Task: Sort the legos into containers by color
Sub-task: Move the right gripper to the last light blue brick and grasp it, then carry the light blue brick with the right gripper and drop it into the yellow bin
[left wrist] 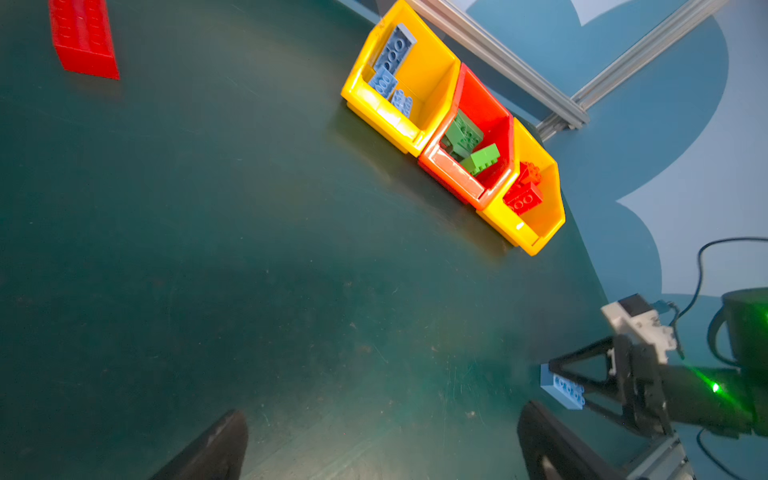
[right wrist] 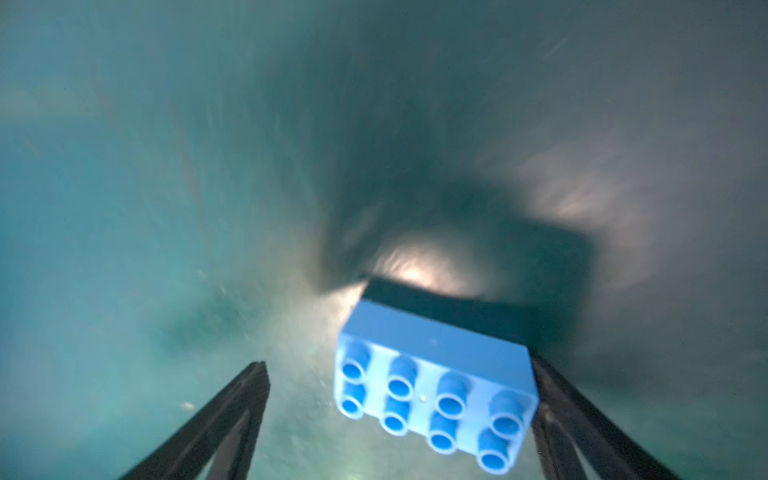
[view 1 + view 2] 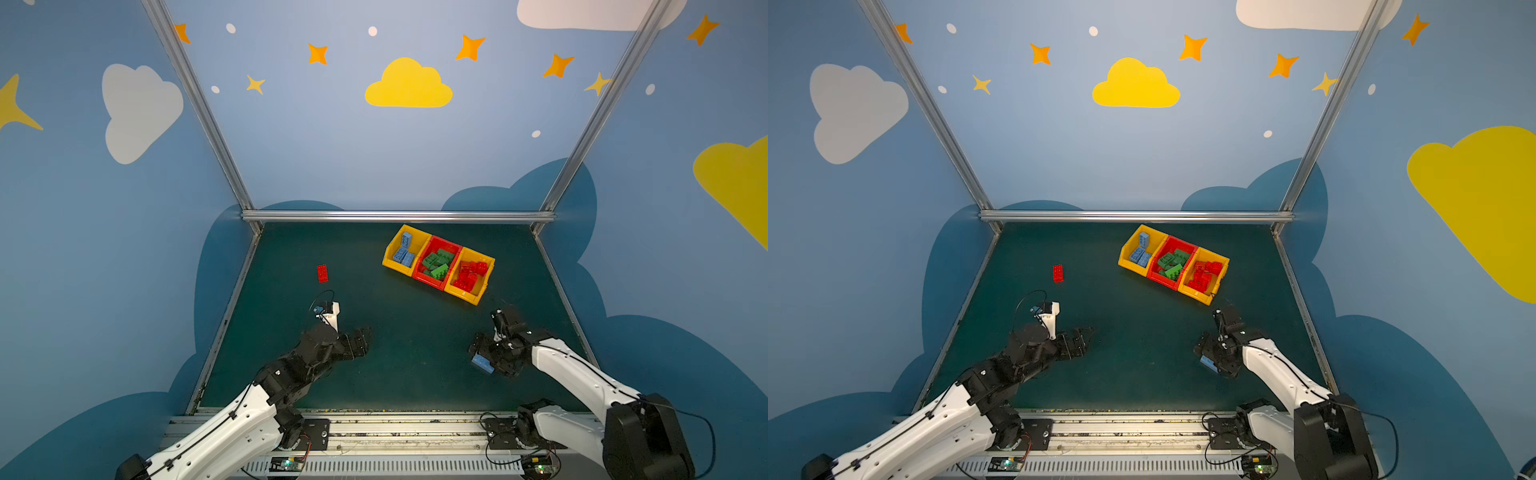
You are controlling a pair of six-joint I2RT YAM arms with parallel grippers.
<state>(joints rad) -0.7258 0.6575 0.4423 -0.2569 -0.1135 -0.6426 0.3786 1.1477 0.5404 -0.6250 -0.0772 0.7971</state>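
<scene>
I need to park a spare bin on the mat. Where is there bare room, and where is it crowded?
Bare: the middle of the mat, bordered by the left gripper, the right gripper and the bins; also the far strip between the red brick and the bins. Crowded: at the bins, and around the right gripper and blue brick.

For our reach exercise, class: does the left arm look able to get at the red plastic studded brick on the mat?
Probably yes: the red plastic studded brick lies alone on bare mat near the left gripper, fingers open and empty.
</scene>
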